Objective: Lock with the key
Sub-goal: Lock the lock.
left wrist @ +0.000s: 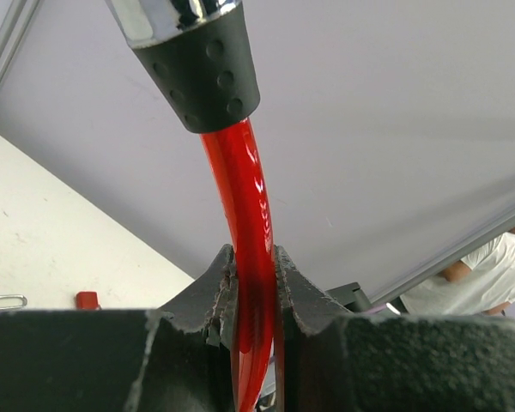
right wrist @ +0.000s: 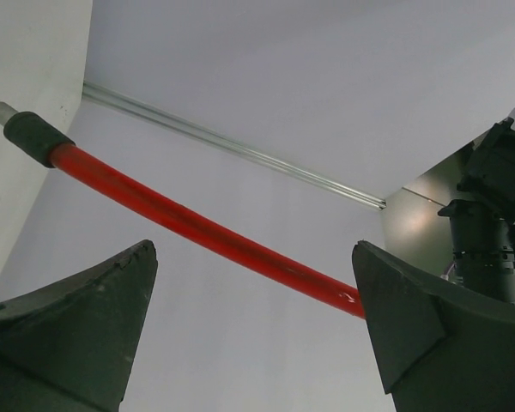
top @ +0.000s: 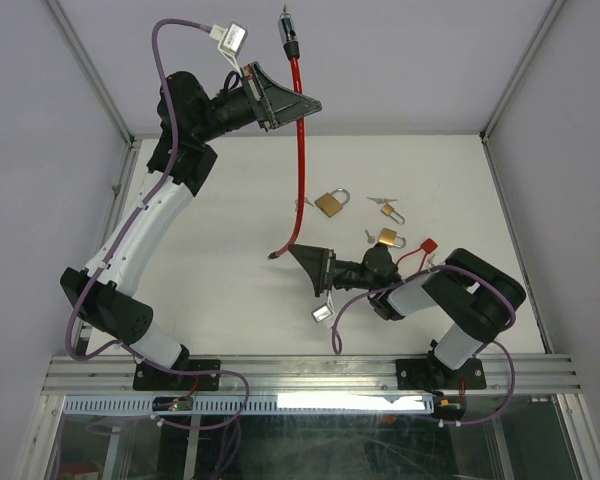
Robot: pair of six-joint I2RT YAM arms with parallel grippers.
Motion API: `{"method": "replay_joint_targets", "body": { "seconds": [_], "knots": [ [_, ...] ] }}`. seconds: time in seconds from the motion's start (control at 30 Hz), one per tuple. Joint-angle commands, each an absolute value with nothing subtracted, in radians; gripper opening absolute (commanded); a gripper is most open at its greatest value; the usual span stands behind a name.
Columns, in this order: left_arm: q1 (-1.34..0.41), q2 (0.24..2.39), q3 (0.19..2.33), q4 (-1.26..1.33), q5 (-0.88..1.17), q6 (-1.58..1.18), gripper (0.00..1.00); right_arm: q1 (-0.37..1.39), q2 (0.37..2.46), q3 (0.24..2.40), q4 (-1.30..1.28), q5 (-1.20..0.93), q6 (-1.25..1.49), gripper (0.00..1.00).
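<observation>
a: from the top, where is our lock?
b: our left claw is pinched narrow on the red cable lock, up high. it hangs down toward the worktop. we cannot tell if its low tip touches. our right claw is wide and holds nothing, just beside that tip.
a: and the key?
b: small keys lie near the brass padlock. we see no box or bowl.
a: the left wrist view?
b: the left claw squeezes the red cable lock below its black end. we think it is bendy and shiny, so it may slip or swing.
a: the right wrist view?
b: the red cable lock crosses above the wide right claw, not touching. we would grab by the stiff black end, not the floppy middle.
</observation>
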State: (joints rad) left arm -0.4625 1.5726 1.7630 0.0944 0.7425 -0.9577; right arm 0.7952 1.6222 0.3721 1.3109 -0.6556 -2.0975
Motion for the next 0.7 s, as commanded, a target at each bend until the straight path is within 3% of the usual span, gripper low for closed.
{"method": "replay_joint_targets", "body": {
  "seconds": [0.0,0.67],
  "knots": [
    [-0.451,1.499,1.761,0.153,0.737,-1.019,0.00,0.813,1.685,0.447,1.388,-0.611,-2.502,0.99],
    [-0.451,1.539,1.700,0.177,0.692,-1.158,0.00,0.874,1.880,0.562,1.410,-0.549,-2.537,0.99]
  ]
}}
